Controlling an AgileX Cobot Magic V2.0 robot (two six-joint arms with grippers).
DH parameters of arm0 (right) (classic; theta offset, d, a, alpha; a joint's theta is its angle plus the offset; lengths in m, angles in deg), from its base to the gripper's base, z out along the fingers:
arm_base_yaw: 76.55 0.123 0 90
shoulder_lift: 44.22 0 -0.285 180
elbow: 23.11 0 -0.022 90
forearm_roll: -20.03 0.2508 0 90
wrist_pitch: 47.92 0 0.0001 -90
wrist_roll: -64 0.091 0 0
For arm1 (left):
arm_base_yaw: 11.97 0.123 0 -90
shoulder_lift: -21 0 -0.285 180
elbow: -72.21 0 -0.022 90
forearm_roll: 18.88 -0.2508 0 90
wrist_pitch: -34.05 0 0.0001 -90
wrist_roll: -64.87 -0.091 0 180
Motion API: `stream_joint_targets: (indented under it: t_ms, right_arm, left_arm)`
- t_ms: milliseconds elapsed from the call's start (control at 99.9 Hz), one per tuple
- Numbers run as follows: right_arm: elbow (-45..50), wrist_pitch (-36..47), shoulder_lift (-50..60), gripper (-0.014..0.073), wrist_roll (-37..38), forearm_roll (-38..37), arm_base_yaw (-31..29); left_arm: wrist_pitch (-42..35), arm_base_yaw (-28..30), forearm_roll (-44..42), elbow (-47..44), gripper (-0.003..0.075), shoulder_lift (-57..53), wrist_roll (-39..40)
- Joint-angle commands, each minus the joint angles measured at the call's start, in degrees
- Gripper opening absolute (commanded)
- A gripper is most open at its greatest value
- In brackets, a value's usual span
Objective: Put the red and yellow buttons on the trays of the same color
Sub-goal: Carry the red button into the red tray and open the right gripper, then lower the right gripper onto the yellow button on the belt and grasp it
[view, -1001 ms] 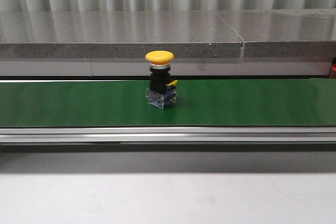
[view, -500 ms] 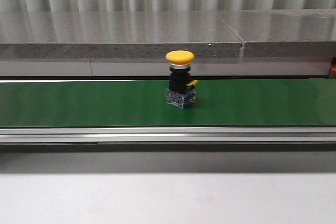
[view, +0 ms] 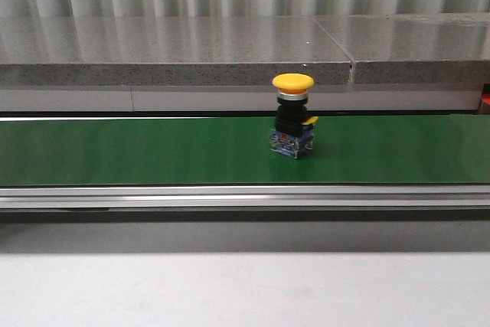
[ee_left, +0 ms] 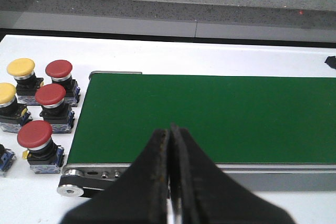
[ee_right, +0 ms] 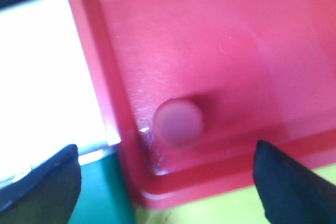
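A yellow button (view: 293,116) is seen standing upright on the green conveyor belt (view: 153,151) in the front view, a little right of the middle, with no jaws near it. In the left wrist view the left gripper (ee_left: 170,179) is shown with its jaws pressed together and nothing held between them, poised over the near edge of the belt. Beside the belt's end, on the white counter (ee_left: 220,59), a cluster of waiting buttons is seen: three red buttons (ee_left: 50,101) and two yellow-capped buttons (ee_left: 21,73), all upright and close to one another. In the right wrist view the right gripper (ee_right: 168,187) is shown with its jaws spread wide, empty, above a corner of the red tray (ee_right: 220,40). A red button (ee_right: 178,121) is seen inside that tray near its corner, blurred. A strip of yellow-green surface (ee_right: 236,203) is visible just beyond the tray's rim.
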Motion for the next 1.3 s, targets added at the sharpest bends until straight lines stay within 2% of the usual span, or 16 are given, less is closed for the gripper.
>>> stream_joint_targets:
  t_ms: [0, 200, 380, 610, 911, 1061, 1291]
  right_arm:
    - [-1.9, -2.6, 6.9, 0.0655, -0.6, 0.3, 0.1]
    - [0.8, -9.6, 13.8, 0.0655, -4.2, 0.3, 3.0]
    - [8.4, -10.7, 19.0, 0.0655, -5.7, 0.3, 8.8]
    - [16.3, -10.0, 21.9, 0.0655, -8.1, 0.3, 19.7]
    - [18.5, -6.8, 21.8, 0.0655, -8.9, 0.4, 32.7]
    - [18.5, -3.6, 21.7, 0.0655, -8.9, 0.4, 36.6]
    - [18.4, 0.7, 18.8, 0.0655, -8.9, 1.7, 37.7]
  left_arm:
    - [-4.5, -0.4, 0.0, 1.5, -0.002, 0.3, 0.0]
    - [-4.5, -0.4, 0.0, 1.5, -0.002, 0.3, 0.0]
    - [-4.5, -0.4, 0.0, 1.5, -0.002, 0.3, 0.0]
    - [-4.5, -0.4, 0.0, 1.5, -0.002, 0.3, 0.0]
    - [-4.5, -0.4, 0.0, 1.5, -0.002, 0.3, 0.0]
    - [-4.5, -0.4, 0.0, 1.5, -0.002, 0.3, 0.0]
    - [-4.5, -0.4, 0.0, 1.5, -0.002, 0.3, 0.0]
